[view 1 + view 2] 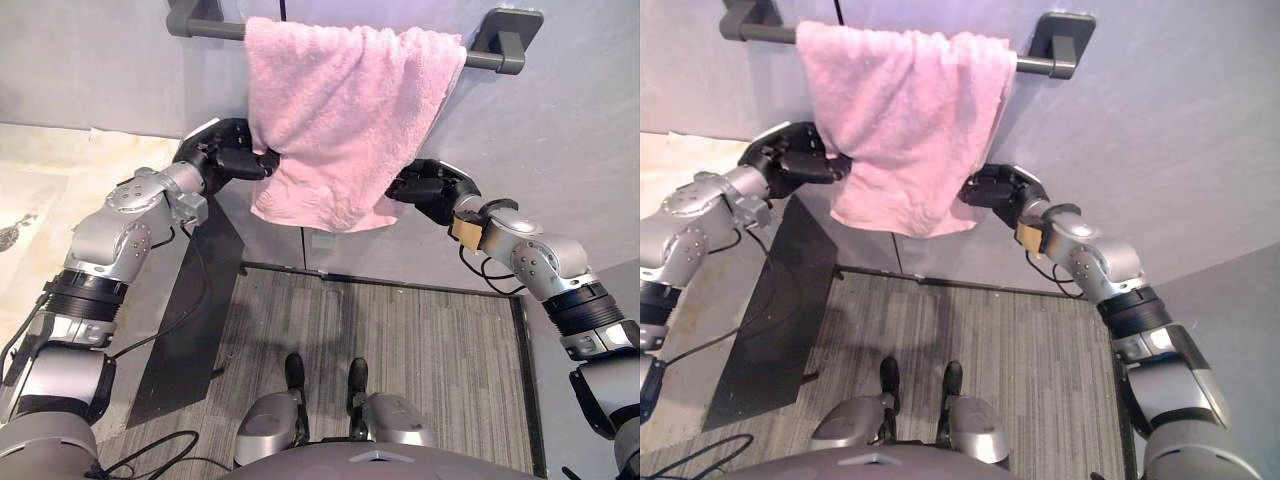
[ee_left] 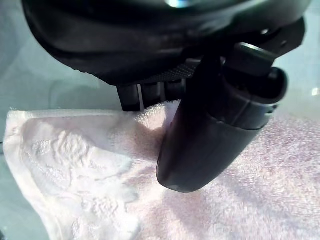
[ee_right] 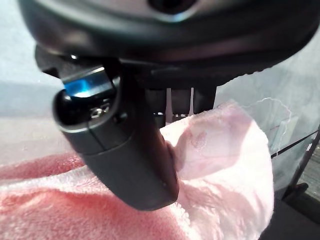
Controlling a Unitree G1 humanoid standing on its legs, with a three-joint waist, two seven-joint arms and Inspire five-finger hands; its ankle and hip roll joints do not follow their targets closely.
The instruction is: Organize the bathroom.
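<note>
Grey wall (image 1: 580,130) carries a dark rail (image 1: 480,55) with the pink towel (image 1: 335,120) draped over it. Left hand (image 1: 228,155) and right hand (image 1: 425,185) each pinch a side edge between thumb and fingers. Straightening seems underway; next, the left hand pulls the towel left along the rail.

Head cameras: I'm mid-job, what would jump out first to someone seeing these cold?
The pink towel draped over the dark rail on the grey wall, hanging unevenly with its right side bunched. Next, the two dark hands pinching it from either side: the left hand on its left edge, the right hand at its lower right corner.
</note>
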